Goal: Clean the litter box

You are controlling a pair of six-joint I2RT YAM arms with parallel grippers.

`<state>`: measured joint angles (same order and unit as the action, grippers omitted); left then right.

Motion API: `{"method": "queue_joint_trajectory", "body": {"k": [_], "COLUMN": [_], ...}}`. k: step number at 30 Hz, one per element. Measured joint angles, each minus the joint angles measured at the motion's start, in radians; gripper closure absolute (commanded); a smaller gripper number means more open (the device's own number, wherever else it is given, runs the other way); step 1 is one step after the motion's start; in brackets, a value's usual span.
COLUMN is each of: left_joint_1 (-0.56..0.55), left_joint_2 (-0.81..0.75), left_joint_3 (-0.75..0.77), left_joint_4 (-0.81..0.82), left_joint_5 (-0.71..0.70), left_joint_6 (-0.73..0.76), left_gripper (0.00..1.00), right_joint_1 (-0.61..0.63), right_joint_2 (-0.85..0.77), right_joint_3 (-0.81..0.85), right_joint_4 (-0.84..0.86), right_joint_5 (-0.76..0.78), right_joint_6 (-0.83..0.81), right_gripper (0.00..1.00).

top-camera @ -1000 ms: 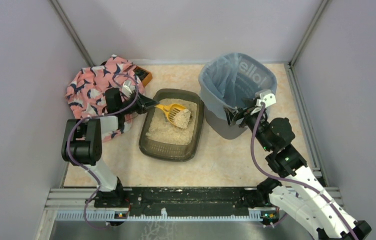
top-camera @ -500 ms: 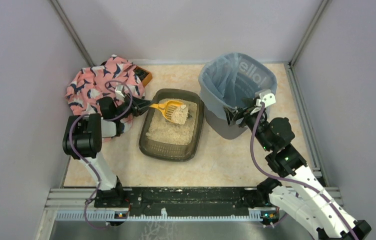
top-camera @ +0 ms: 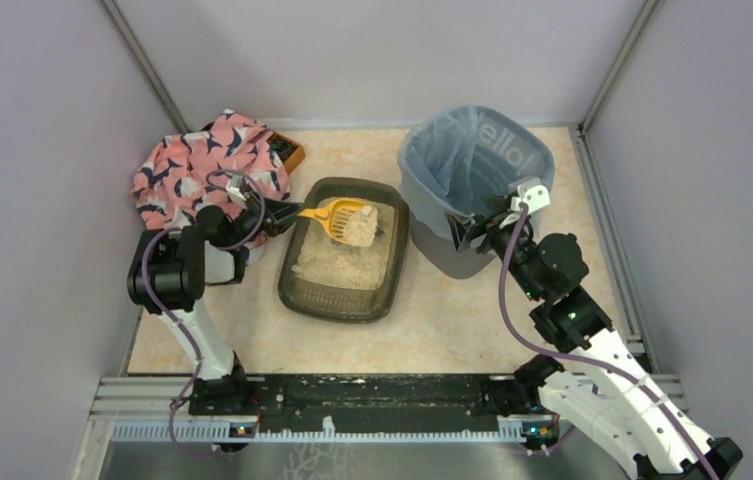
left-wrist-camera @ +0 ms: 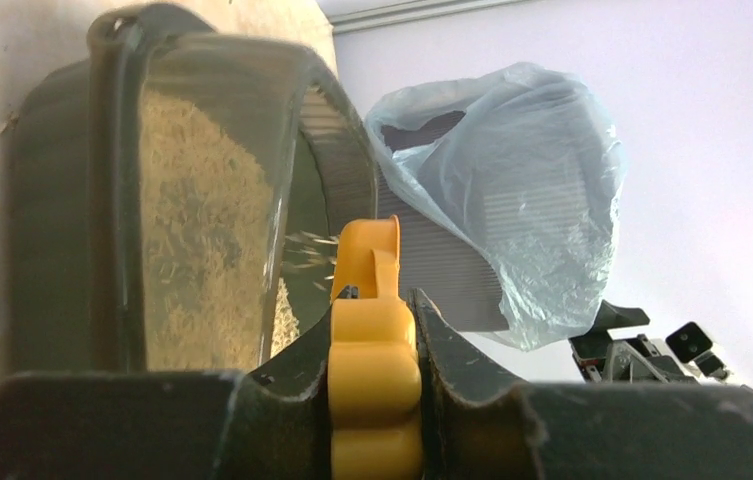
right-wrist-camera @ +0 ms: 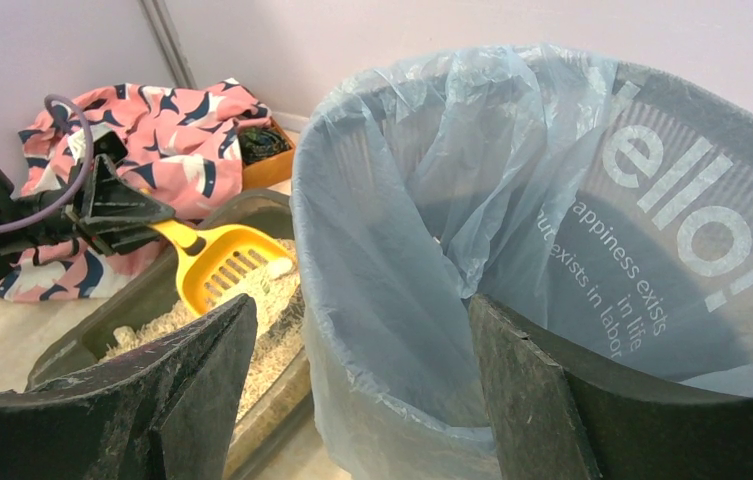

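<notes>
At the near edge a black rail [top-camera: 372, 392] carries both arm bases. Beyond it, on the mottled beige table [top-camera: 452, 320], the litter box [top-camera: 344, 262] sits about midway between the arms. It is a low, round-cornered tray of smoky translucent plastic, bedded with pale, coarse litter [top-camera: 337, 268].

The left arm rises from its base, folds at the elbow and reaches right and far, with the wrist rolled on its side. The left gripper [top-camera: 282, 213] is clamped on the flat handle of a yellow-orange plastic scoop [top-camera: 340, 218], a finger pressed to each face. The slotted bowl hangs over the tray's far end with a pale heap of litter on it. In the left wrist view a few grains seem to be in the air beside it, though blur makes that uncertain.

The right arm bends out to the near right, then stretches far and left to the tall grey ribbed bin [top-camera: 447, 252], just right of the tray. The right gripper [right-wrist-camera: 360, 310] is spread wide astride the bin's near rim, one finger outside the wall and one inside. Whether either finger touches the rim cannot be told. A thin, crinkled blue bag [top-camera: 452, 160] lines the bin.

Far left lies a rumpled pink patterned cloth [top-camera: 187, 170], with an orange box [top-camera: 293, 156] at its far right edge.
</notes>
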<state>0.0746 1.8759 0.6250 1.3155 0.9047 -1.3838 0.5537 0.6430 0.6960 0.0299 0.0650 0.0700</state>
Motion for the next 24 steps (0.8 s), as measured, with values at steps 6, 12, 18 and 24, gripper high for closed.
{"method": "queue_joint_trajectory", "body": {"k": [6, 12, 18, 24], "left_joint_1": [0.074, 0.060, 0.049, 0.031], "left_joint_2": [0.011, 0.149, 0.147, 0.098], "left_joint_3": [-0.092, -0.109, -0.113, -0.113], "left_joint_4": [0.085, 0.196, 0.226, 0.224], "left_joint_5": [-0.016, -0.040, -0.059, -0.055], "left_joint_6": [-0.064, -0.201, -0.220, -0.189], "left_gripper": [1.00, 1.00, 1.00, 1.00], "right_joint_1": [0.000, 0.000, 0.000, 0.000], "right_joint_2": [-0.001, 0.001, 0.001, 0.001], "right_joint_3": [0.000, 0.000, 0.000, 0.000], "right_joint_4": [0.000, 0.000, 0.000, 0.000], "right_joint_5": [-0.003, -0.004, -0.005, -0.006], "right_joint_6": [-0.001, -0.003, -0.003, -0.003], "right_gripper": [0.22, 0.22, 0.22, 0.22]}}
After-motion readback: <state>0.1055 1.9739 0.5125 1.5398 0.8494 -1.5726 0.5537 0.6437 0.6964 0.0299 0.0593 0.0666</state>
